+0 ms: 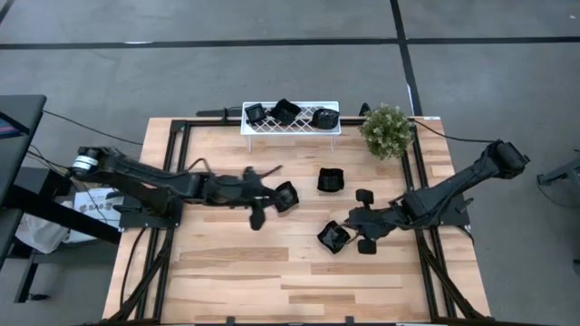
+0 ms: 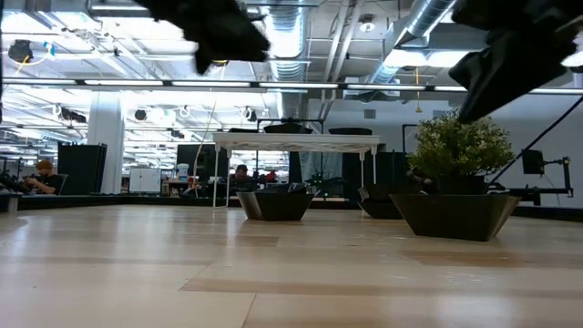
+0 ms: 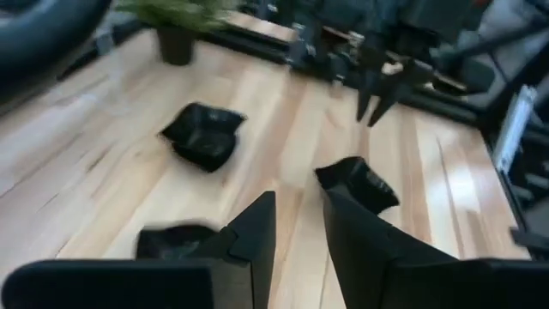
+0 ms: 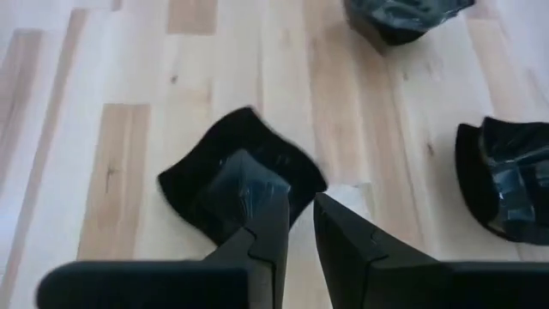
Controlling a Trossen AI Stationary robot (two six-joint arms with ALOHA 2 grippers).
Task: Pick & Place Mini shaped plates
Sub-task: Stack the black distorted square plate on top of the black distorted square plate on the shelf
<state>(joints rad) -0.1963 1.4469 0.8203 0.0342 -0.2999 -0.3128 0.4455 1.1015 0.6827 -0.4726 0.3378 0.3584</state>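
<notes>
1. The wooden surface (image 1: 236, 272) carries the work; a white rack (image 1: 290, 125) at its far edge already holds three mini shaped plates (image 1: 286, 111), next to a small potted plant (image 1: 387, 129).
2. Three more plates lie loose on the surface: one mid-surface (image 1: 332, 179), one by the left tool (image 1: 286, 196), one by the right tool (image 1: 333, 237).
3. They look light, stiff and glossy (probably thin moulded plastic), so likely slippery; the raised rim seems the sensible place to pinch.
4. The left tool (image 3: 298, 225) hangs over the surface with fingers narrowly apart and nothing between them.
5. The right tool (image 4: 300, 225) hovers at the near edge of its plate (image 4: 240, 180), fingers narrowly parted around nothing; whether they touch the rim is unclear.
</notes>
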